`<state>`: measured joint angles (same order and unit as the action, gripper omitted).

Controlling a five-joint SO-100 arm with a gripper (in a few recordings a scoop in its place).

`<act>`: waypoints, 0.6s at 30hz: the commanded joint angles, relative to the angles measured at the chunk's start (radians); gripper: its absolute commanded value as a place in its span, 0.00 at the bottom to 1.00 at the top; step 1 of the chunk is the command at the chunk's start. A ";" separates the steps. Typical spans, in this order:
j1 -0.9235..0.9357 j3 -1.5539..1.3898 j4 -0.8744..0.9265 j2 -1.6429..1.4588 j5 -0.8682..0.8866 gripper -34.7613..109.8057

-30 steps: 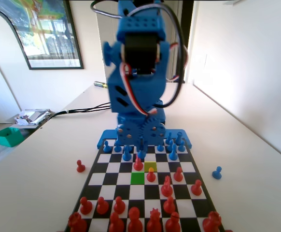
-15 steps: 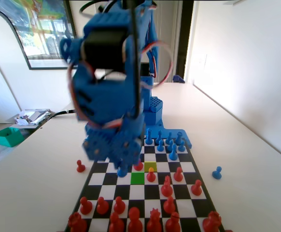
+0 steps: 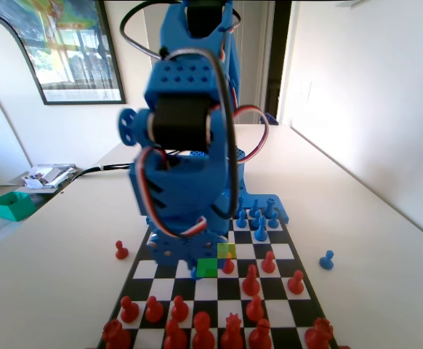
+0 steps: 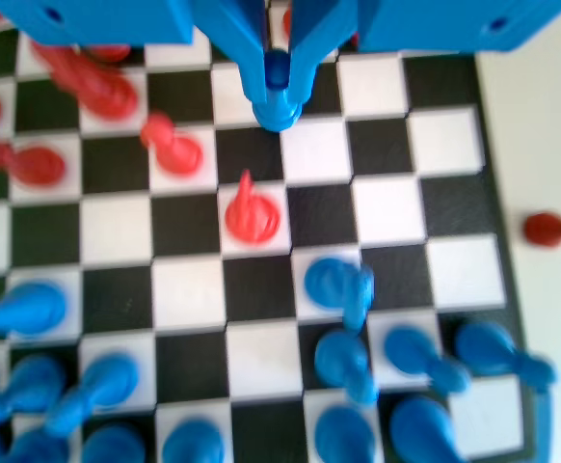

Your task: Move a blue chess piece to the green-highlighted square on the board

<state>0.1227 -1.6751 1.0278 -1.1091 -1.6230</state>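
Gripper (image 4: 279, 92) is seen clamped on the blue chess piece (image 4: 279, 108) in wrist view, pawn base poking out below the jaw tips, above the board (image 4: 194, 217). In fixed view the pawn (image 3: 195, 272) is seen at the near-left edge of the green-highlighted square (image 3: 208, 267), w/ the arm low over it; whether it's touching down can't be told. A yellowish sq. (image 3: 227, 250) lies just beyond the green one.

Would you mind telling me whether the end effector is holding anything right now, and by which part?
Yes: the end effector is shut on the blue chess piece, gripping its upper part, the base poking out below the jaws above the board.
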 commanded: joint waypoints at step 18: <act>-0.018 -0.098 -0.043 -0.112 -0.002 0.31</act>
<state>0.0920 -1.7610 0.9802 -1.1305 -1.6230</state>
